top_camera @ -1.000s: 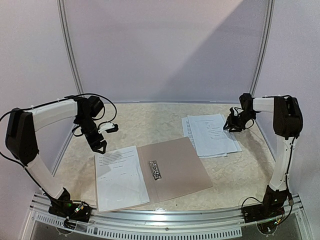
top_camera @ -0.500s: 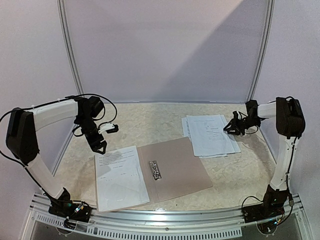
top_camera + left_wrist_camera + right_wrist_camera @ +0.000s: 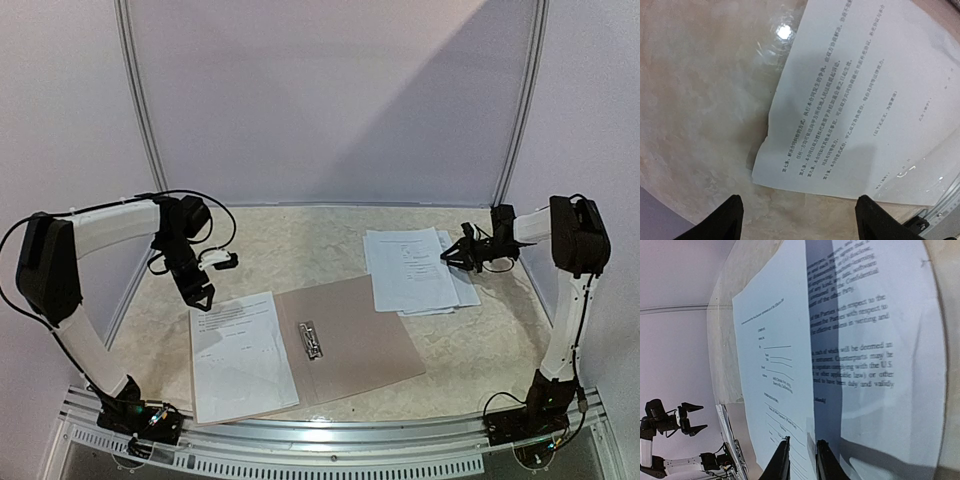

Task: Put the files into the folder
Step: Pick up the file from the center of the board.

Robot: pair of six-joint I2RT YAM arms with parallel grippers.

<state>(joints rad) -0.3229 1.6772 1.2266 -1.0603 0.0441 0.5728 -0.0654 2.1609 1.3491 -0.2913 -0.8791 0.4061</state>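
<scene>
The taupe folder (image 3: pixel 355 335) lies open near the table's front, with a metal clip (image 3: pixel 310 340) at its spine. A printed sheet (image 3: pixel 240 355) lies on its left flap. More files lie in a stack (image 3: pixel 415 270) at the back right. My right gripper (image 3: pixel 447 255) is at that stack's right edge, part open around the top sheet (image 3: pixel 775 370). This sheet's edge runs between the narrow jaws (image 3: pixel 802 460) and is raised over the sheet below (image 3: pixel 880 340). My left gripper (image 3: pixel 200 295) hangs open above the left sheet's far corner (image 3: pixel 790 165), touching nothing.
The marbled tabletop (image 3: pixel 300 245) is walled by pale panels at the back and sides. A metal rail (image 3: pixel 330 430) runs along the near edge between the arm bases. The left arm (image 3: pixel 670 420) shows in the distance in the right wrist view.
My right gripper has shifted at the stack's right edge and narrowed around the top sheet. That sheet has slid slightly left off the pile. The left arm has barely moved.
</scene>
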